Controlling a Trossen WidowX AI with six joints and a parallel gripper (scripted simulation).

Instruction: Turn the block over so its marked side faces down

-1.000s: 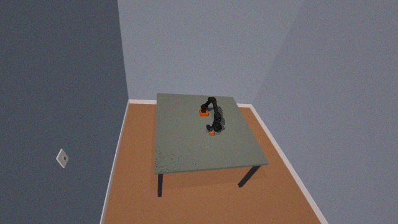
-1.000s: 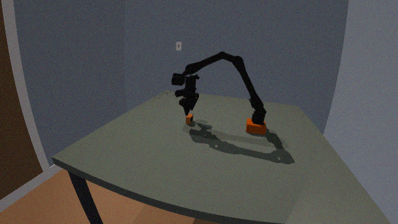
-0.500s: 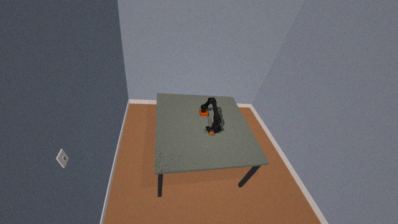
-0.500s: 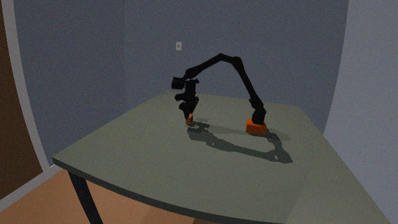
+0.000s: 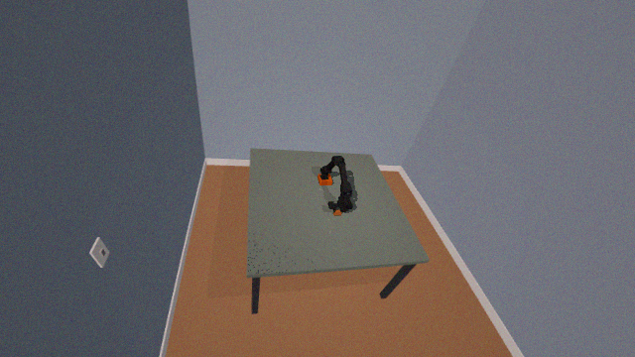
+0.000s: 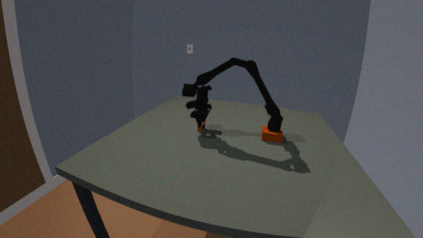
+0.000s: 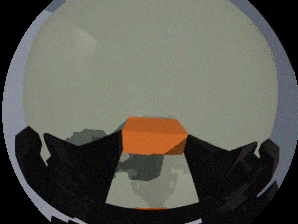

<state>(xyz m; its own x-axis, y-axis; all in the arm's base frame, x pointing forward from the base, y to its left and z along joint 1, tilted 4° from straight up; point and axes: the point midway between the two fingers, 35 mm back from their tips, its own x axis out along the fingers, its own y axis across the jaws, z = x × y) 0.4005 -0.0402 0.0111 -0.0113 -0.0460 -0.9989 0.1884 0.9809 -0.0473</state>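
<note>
The grey-green table (image 5: 298, 238) fills the middle of the top view, standing on dark legs over an orange-brown floor (image 5: 208, 327) in a corner of blue-grey walls; only this view shows the whole tabletop, and a wall plate (image 5: 99, 252) sits low on the left wall. The exterior view gives the black arm (image 6: 251, 76) in profile instead: it rises from an orange base (image 6: 272, 135) on the table, arches over and drops to the gripper (image 6: 201, 125), which points straight down at the table surface, casting a long shadow (image 6: 251, 155) toward the viewer. The orange block (image 6: 201, 126) shows there only as a sliver at the fingertips, and in the top view as a small orange spot (image 5: 337, 212). The wrist view alone shows it well: the block (image 7: 153, 135) lies on the table between the two dark fingers, its upper face plain orange. The jaws stand partly open around the block; whether they press on its sides cannot be told.
</note>
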